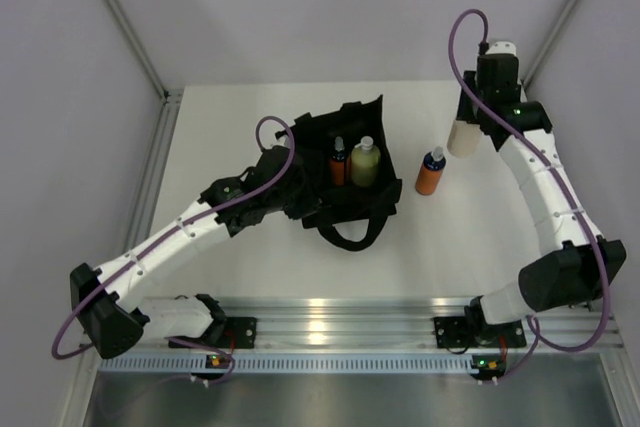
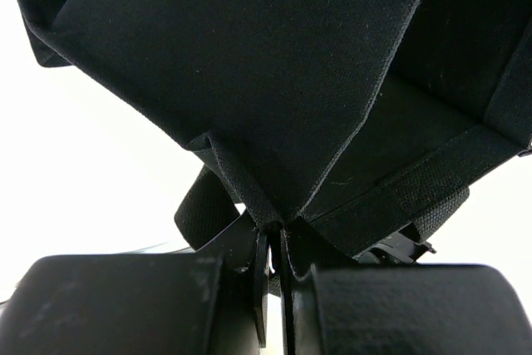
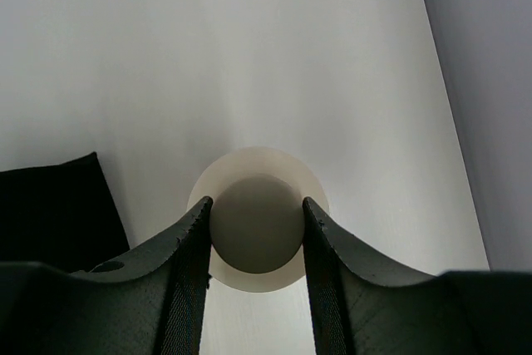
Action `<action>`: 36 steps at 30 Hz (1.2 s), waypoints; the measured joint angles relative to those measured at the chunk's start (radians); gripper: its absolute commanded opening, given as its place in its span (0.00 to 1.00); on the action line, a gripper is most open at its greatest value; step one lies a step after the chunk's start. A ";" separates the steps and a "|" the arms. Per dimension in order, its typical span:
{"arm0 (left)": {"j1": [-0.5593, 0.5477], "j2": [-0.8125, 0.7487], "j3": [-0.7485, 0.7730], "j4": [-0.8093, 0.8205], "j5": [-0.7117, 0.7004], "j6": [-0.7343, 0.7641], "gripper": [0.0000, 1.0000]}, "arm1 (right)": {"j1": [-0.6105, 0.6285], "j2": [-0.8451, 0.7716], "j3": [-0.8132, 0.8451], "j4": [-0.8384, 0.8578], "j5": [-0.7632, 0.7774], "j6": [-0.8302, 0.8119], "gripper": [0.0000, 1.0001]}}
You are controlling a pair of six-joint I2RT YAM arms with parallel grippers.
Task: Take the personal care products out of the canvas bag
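The black canvas bag stands open mid-table. Inside it are a slim orange bottle and a rounded pale yellow-green bottle. A second orange bottle stands on the table to the bag's right. My left gripper is shut on the bag's left edge; the fabric is pinched between the fingers. My right gripper is shut on the cap of the cream-white cylinder, seen from above in the right wrist view, at the table's back right.
A loop handle of the bag lies on the table in front of it. Grey walls and metal frame rails bound the white table on the left and right. A bag corner shows at the left of the right wrist view.
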 measured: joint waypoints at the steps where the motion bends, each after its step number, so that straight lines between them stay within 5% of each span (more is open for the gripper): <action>1: 0.000 0.000 0.000 0.000 0.000 0.001 0.00 | -0.010 -0.002 -0.034 0.013 0.000 0.006 0.00; 23: 0.000 0.000 0.010 -0.002 0.011 0.017 0.00 | -0.092 -0.114 -0.554 0.382 -0.076 0.070 0.00; 33: 0.000 0.000 0.012 -0.005 0.011 0.019 0.00 | -0.092 -0.124 -0.667 0.465 -0.076 0.064 0.00; 36: 0.000 0.000 0.012 -0.006 0.011 0.019 0.00 | -0.092 -0.143 -0.688 0.486 -0.081 0.063 0.10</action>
